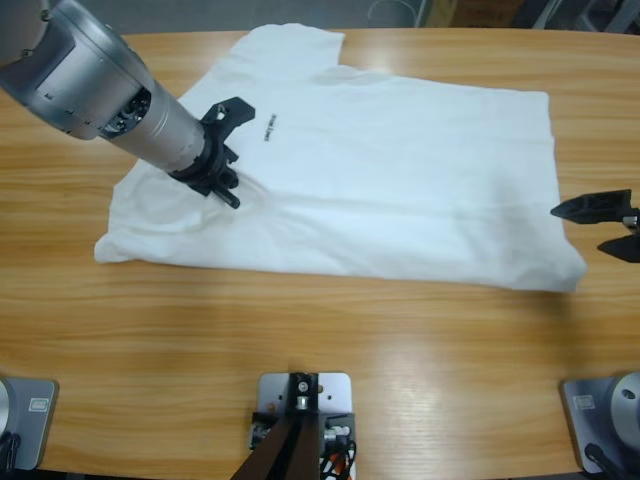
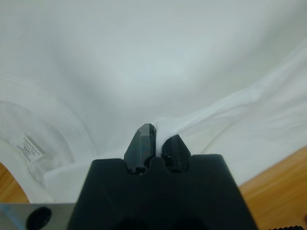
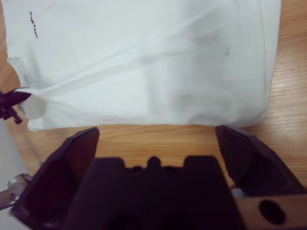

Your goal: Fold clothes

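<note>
The white T-shirt (image 1: pixel 400 170) lies spread on the wooden table (image 1: pixel 300 320), its long axis running across the table, neck end toward the left gripper (image 1: pixel 228 190) and hem toward the right gripper (image 1: pixel 610 225). The left gripper is down on the shirt near the neck, jaws pinched together on a ridge of fabric. The right gripper hovers just beyond the hem corner, jaws spread wide, holding nothing.
</note>
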